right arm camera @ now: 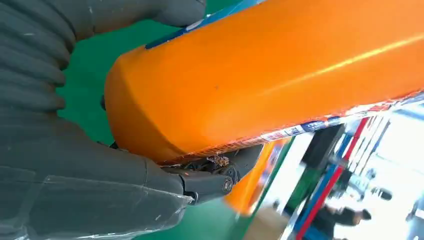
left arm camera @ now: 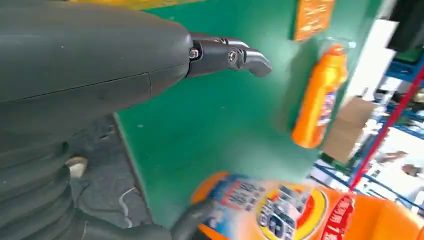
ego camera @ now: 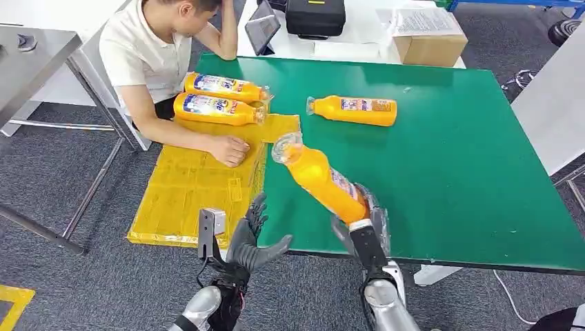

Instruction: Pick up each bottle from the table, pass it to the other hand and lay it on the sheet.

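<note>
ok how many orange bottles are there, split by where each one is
on the yellow sheet: 2 bottles
lying on the green table: 1 bottle
held in the right hand: 1 bottle
total: 4 bottles

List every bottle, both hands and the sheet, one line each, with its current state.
held bottle: gripped by its base in the right hand, tilted, cap toward the sheet.
left hand: open, fingers spread, holding nothing.
lone bottle: lying on the green table.
two bottles: lying side by side on the yellow sheet.
yellow sheet: flat, a person's hand resting on it.
</note>
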`<action>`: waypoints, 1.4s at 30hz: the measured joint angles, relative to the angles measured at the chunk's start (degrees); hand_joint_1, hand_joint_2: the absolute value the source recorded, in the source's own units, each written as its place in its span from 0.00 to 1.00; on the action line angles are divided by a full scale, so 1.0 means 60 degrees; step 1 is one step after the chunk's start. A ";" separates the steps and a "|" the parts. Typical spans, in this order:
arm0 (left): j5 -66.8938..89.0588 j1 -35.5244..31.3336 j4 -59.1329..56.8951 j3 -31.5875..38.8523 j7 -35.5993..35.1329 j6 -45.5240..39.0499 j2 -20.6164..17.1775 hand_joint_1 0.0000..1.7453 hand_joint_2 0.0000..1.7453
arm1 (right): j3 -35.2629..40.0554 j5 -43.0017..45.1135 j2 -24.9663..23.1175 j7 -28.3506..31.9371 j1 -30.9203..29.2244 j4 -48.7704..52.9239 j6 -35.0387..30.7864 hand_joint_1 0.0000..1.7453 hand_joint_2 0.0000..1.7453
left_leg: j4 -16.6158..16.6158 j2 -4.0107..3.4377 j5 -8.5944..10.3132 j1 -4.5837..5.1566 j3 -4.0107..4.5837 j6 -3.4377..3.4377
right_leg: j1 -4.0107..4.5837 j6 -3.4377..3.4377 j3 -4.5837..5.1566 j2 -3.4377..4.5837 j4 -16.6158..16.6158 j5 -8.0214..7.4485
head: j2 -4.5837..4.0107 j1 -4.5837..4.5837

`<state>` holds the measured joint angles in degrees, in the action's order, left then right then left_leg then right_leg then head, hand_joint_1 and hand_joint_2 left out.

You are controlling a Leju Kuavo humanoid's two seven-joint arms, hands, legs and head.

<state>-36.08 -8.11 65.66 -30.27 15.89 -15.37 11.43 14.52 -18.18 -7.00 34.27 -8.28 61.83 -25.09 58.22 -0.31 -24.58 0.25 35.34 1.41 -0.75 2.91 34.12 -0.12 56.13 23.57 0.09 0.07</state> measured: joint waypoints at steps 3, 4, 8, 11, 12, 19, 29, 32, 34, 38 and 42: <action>0.0000 -0.0139 0.0011 -0.0055 0.0091 -0.0047 0.0004 0.00 1.00 | 0.0579 0.0459 -0.0335 0.0361 0.0128 -0.0055 0.0047 1.00 1.00 | 0.0000 0.0001 0.0001 -0.0012 0.0000 -0.0002 | 0.0011 -0.0002 0.0002 -0.0001 0.0003 0.0001 | 0.0000 0.0000; -0.0054 -0.0146 0.0029 -0.0062 0.0101 -0.0033 0.0007 0.00 1.00 | 0.0705 0.0556 -0.0407 0.0429 0.0166 -0.0073 0.0058 1.00 1.00 | 0.0000 -0.0003 0.0001 -0.0015 0.0001 -0.0003 | 0.0014 -0.0002 0.0002 0.0000 0.0005 0.0001 | 0.0000 -0.0004; -0.0375 -0.0071 0.0479 -0.0055 0.0411 0.0392 0.0091 0.00 1.00 | 0.1425 0.0423 -0.0575 0.0146 0.0151 -0.0320 0.0316 1.00 1.00 | 0.0000 0.0004 0.0002 -0.0018 0.0013 -0.0004 | 0.0015 -0.0004 0.0008 -0.0002 0.0005 0.0003 | 0.0000 0.0004; -0.0584 -0.0002 0.1134 -0.0062 0.0462 0.0714 0.0168 0.00 1.00 | 0.2204 0.0149 -0.0630 0.0182 0.0134 -0.0692 0.0667 1.00 1.00 | 0.0000 0.0010 0.0001 -0.0015 0.0020 -0.0003 | 0.0013 -0.0004 0.0012 -0.0004 0.0003 0.0003 | 0.0000 0.0004; -0.0667 0.0021 0.1307 -0.0040 0.0425 0.0754 0.0175 0.00 1.00 | 0.2353 0.0106 -0.0681 0.0196 0.0106 -0.0776 0.0666 1.00 1.00 | 0.0000 0.0017 0.0001 -0.0014 0.0020 -0.0003 | 0.0011 -0.0004 0.0012 -0.0010 0.0003 0.0003 | 0.0000 0.0000; -0.0929 0.0221 0.1727 0.0226 0.0426 0.0827 0.0175 0.00 1.00 | 0.2808 0.0069 -0.0706 0.0208 -0.0226 -0.1126 0.0681 1.00 1.00 | 0.0000 0.0015 0.0003 -0.0014 0.0019 -0.0003 | 0.0012 -0.0004 0.0017 -0.0009 0.0003 0.0002 | 0.0000 0.0000; -0.2164 0.0419 0.2084 0.0623 -0.0106 0.2058 0.0175 1.00 1.00 | 0.3034 0.0091 -0.0692 0.0346 -0.0465 -0.1421 0.0714 1.00 1.00 | 0.0000 0.0012 0.0003 -0.0015 0.0020 -0.0004 | 0.0012 -0.0004 0.0021 -0.0008 0.0003 0.0003 | 0.0000 0.0000; -0.1960 0.0412 0.2087 0.0645 -0.0132 0.1985 0.0171 1.00 1.00 | 0.3045 0.0094 -0.0692 0.0350 -0.0478 -0.1439 0.0721 1.00 1.00 | 0.0000 0.0012 0.0003 -0.0015 0.0020 -0.0004 | 0.0012 -0.0004 0.0022 -0.0008 0.0002 0.0002 | 0.0000 0.0000; -0.1544 0.0328 0.1981 0.0627 0.0058 0.1693 0.0171 1.00 1.00 | 0.3056 0.0149 -0.0692 0.0346 -0.0476 -0.1424 0.0754 0.92 1.00 | 0.0000 0.0014 0.0003 -0.0015 0.0019 -0.0004 | 0.0012 -0.0004 0.0022 -0.0009 0.0001 0.0002 | 0.0000 0.0000; -0.1410 0.0166 0.1614 0.0576 0.0331 0.1537 0.0171 1.00 1.00 | 0.3063 0.0280 -0.0637 0.0219 -0.0407 -0.1275 0.0983 0.00 1.00 | 0.0000 0.0011 0.0003 -0.0014 0.0020 -0.0004 | 0.0012 -0.0004 0.0020 -0.0007 0.0002 0.0002 | 0.0000 0.0000; -0.1403 0.0004 0.1446 0.0623 0.0473 0.1541 0.0171 1.00 1.00 | 0.3172 0.0717 -0.0615 0.0157 -0.0247 -0.1071 0.1547 0.00 1.00 | 0.0000 0.0013 0.0003 -0.0015 0.0021 -0.0004 | 0.0013 -0.0004 0.0020 -0.0008 0.0003 0.0002 | 0.0000 0.0004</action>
<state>-44.50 -8.09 74.33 -26.54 18.73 -6.12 12.46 33.55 -13.88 -10.69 35.21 -9.76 55.40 -15.81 58.22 -0.23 -24.56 0.16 35.46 1.39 -0.67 2.88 34.24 -0.17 56.15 23.58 0.09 0.09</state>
